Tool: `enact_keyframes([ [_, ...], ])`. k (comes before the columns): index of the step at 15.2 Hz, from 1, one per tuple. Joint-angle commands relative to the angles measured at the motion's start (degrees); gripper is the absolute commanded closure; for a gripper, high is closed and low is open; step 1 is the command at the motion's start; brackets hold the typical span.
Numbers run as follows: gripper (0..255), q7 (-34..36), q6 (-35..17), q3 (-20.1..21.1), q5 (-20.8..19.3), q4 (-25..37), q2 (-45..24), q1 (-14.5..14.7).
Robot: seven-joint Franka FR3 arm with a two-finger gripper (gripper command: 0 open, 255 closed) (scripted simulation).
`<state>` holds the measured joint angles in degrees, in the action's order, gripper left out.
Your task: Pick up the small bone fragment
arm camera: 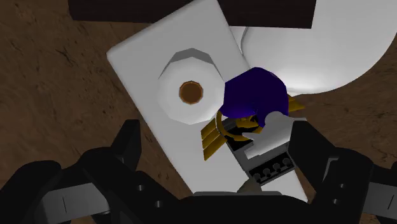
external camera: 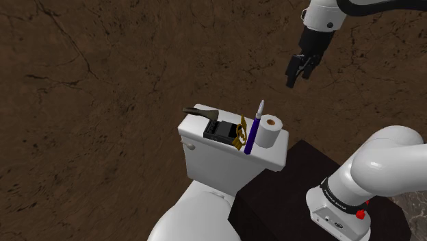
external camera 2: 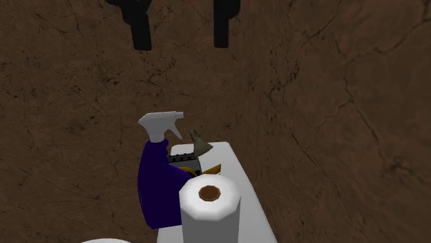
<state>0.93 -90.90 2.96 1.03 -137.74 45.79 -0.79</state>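
Overhead, the all-black two-finger gripper hangs well above the toilet with its fingers apart and nothing between them; the second exterior view shows the two fingers separated by a clear gap.

The small grey-brown wedge-shaped bone fragment lies on the flat white toilet tank lid. It sits at the end of the lid toward the shoulder view's left, farthest from the stand. From the gripper it lies down and toward the shoulder view's left, with every other item on the lid in between. In the shoulder view its long axis seems to run roughly along the lid's length, with the narrow tip pointing toward that view's left, though the exact lie is hard to read. In the second exterior view the fragment peeks up behind the other objects, near the far end of the lid.

I count one fragment. Just beside it stands one small black boxy object, then one gold-coloured curved object, one deep purple spray bottle with a white trigger head and one white toilet paper roll with a brown core.

In my judgement the gripper has to cross the whole row before descending, and should close across the fragment's narrow width.
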Motion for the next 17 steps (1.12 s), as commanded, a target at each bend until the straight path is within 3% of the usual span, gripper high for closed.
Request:
enact_keyframes([
  [1, 0, 0.00, 0.00, 0.00, 0.00, 0.00, 0.00, 0.00],
  [9, 0, -6.37, -13.12, -0.81, 0.44, 2.06, -16.20, 2.20],
  [17, 0, -12.54, -22.71, -0.63, 1.42, 9.01, -33.82, 4.30],
])
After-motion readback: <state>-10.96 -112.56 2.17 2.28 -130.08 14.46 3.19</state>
